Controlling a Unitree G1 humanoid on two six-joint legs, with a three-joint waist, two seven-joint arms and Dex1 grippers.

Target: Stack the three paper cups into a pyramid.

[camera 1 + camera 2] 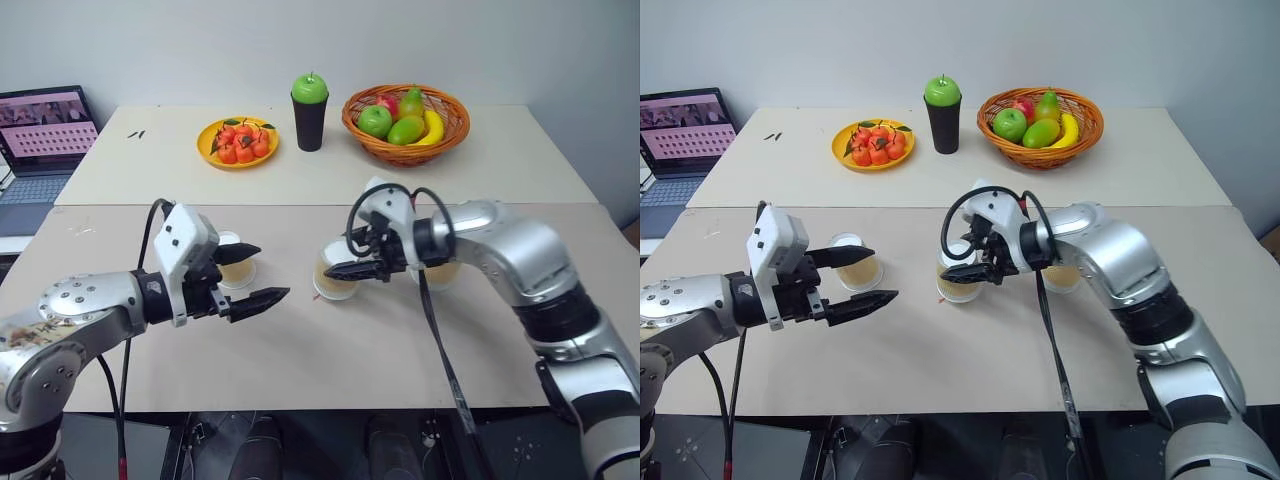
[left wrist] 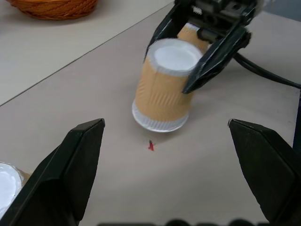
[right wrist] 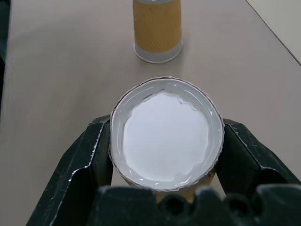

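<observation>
Three tan paper cups stand upside down, white bases up, on the near table. My right gripper [image 1: 338,266] is shut on the middle paper cup [image 2: 162,96], its fingers [image 3: 89,155] on either side just below the base; the cup tilts, its rim at or just above the table. A second paper cup [image 1: 862,272] stands just behind my left gripper [image 1: 268,272], which hovers open and empty, pointing toward the held cup. The third paper cup [image 1: 1060,280] stands on the far side of my right forearm, partly hidden by it.
On the far table stand a black cup topped with a green apple [image 1: 310,120], a wicker basket [image 1: 400,153] of fruit and a yellow plate [image 1: 207,143] of small orange fruit. An open laptop [image 1: 40,140] sits at the far left. A seam divides the two tables.
</observation>
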